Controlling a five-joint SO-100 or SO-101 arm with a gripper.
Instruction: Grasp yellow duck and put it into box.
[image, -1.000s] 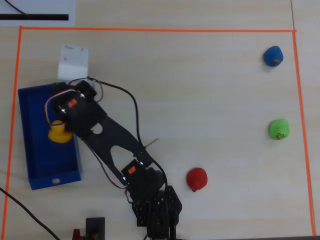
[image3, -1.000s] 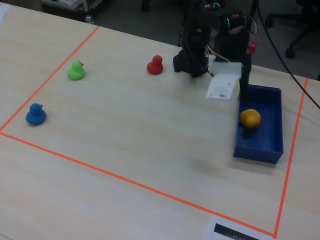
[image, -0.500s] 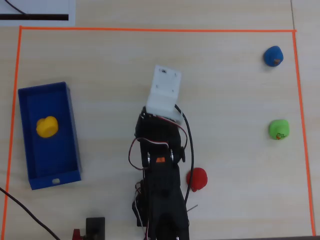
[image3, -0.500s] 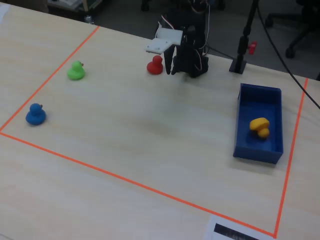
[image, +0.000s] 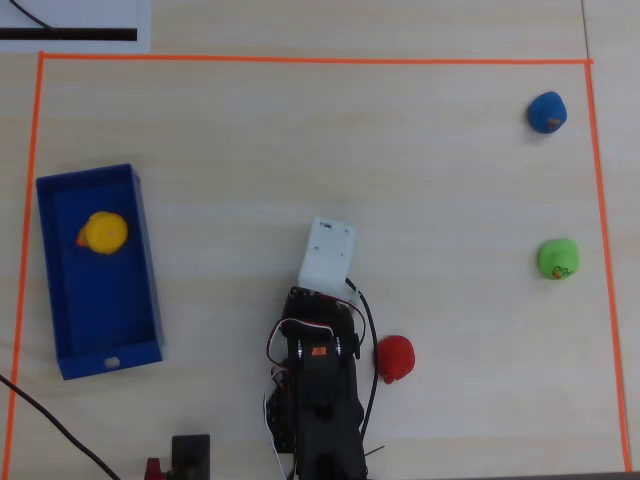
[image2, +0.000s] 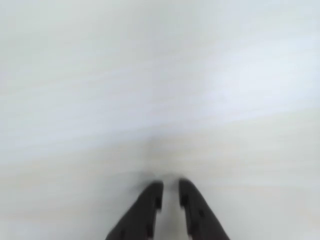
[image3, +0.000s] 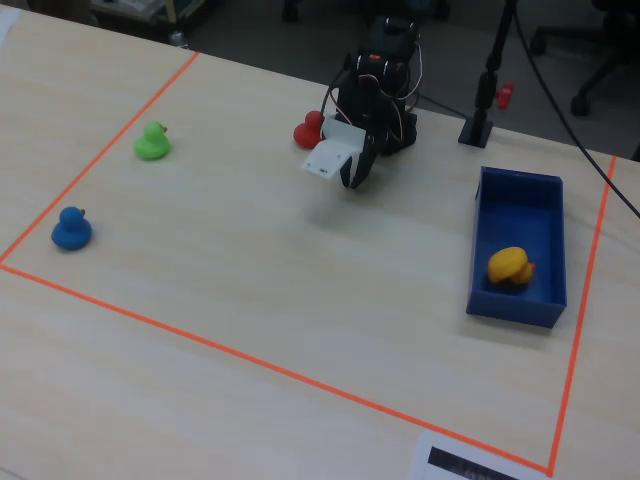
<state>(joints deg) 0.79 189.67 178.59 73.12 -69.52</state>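
The yellow duck (image: 103, 232) lies inside the blue box (image: 100, 300) at the left of the overhead view. In the fixed view the duck (image3: 510, 266) sits in the box (image3: 520, 215) at the right. My gripper (image2: 170, 186) hangs over bare table with only a narrow gap between its black fingers and nothing in it. In the overhead view it is hidden under the white camera mount (image: 327, 255), well to the right of the box. In the fixed view the gripper (image3: 350, 178) is folded close to the arm base.
A red duck (image: 395, 357) sits right beside the arm base. A green duck (image: 558, 259) and a blue duck (image: 547, 111) stand far right. Orange tape (image: 300, 60) borders the work area. A black stand (image3: 478, 125) and cables are behind the base.
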